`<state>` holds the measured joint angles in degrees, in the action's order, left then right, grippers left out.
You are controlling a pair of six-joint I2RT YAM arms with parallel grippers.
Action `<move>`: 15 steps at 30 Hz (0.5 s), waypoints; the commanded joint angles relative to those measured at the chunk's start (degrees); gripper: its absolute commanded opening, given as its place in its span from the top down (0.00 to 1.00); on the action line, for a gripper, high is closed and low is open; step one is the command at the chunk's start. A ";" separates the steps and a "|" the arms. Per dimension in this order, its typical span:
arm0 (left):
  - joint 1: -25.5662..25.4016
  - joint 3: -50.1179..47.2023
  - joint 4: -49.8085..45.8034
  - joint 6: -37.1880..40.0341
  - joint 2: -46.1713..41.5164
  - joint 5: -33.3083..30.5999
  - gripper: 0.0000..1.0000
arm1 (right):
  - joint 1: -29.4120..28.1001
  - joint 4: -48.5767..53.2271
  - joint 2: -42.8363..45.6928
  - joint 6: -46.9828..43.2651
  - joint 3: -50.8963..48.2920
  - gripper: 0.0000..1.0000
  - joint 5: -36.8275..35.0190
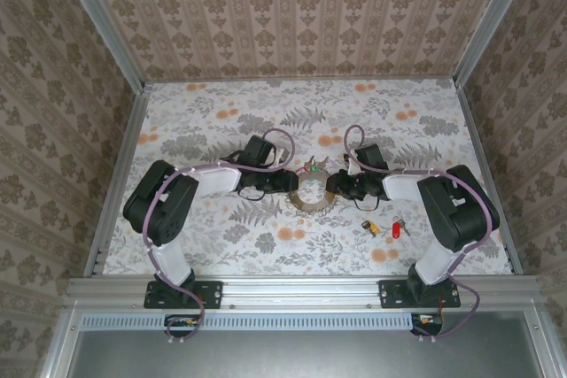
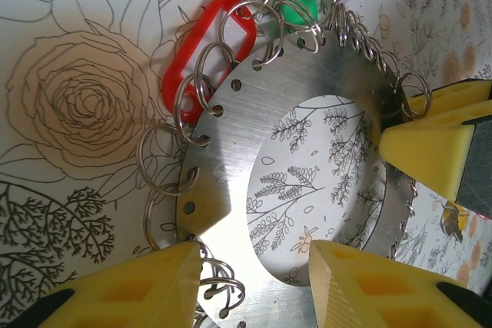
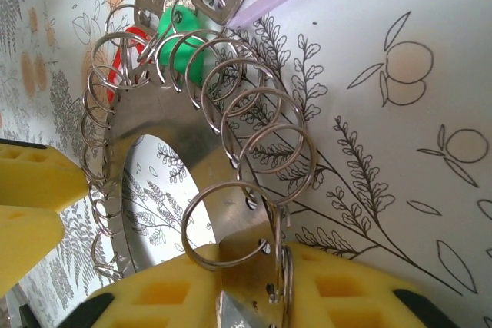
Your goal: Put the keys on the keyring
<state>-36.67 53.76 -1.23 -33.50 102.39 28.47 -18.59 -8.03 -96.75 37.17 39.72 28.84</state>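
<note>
Centrally, keyring (image 1: 312,190) carries keys (image 2: 300,1); left fingers (image 2: 138,289), right fingers (image 3: 154,297) straddle its band; grip unclear.

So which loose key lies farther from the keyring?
The red-headed key: the yellow-headed key lies between it and the keyring.

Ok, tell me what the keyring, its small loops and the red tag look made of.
Keyring: flat sheet metal, likely steel or aluminium; brushed silvery face with glare, drilled holes. Small loops: shiny coiled steel wire, probably. Red tag: glossy moulded plastic, judging by its even colour.
</note>
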 commanded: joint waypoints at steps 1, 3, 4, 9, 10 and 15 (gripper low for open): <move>-0.42 -1.12 -1.10 -1.14 0.00 -1.50 0.57 | -0.66 -2.35 -1.02 -1.50 -0.92 0.81 2.97; -0.39 -1.35 -1.55 -1.16 -1.34 -2.91 0.56 | -0.13 -2.70 0.02 -1.42 -1.20 0.88 3.69; -0.42 -1.58 -1.79 -1.04 -2.35 -3.78 0.55 | 0.13 -2.54 0.76 -1.30 -1.23 0.88 3.85; 0.90 -2.99 -2.98 -1.26 -9.24 -8.11 0.41 | 1.34 -1.21 7.01 -1.82 -0.95 0.97 7.25; 1.57 -3.38 -2.92 -1.46 -10.99 -8.40 0.39 | 1.46 -0.96 8.49 -1.98 -0.75 1.00 8.37; 5.53 -4.58 -2.31 -1.54 -20.06 -8.11 0.18 | 2.54 -1.83 15.60 -2.04 0.56 1.00 13.43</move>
<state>-32.91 49.65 -3.51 -34.98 87.18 21.39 -16.82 -8.80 -85.27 36.05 39.13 36.73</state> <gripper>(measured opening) 0.799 0.119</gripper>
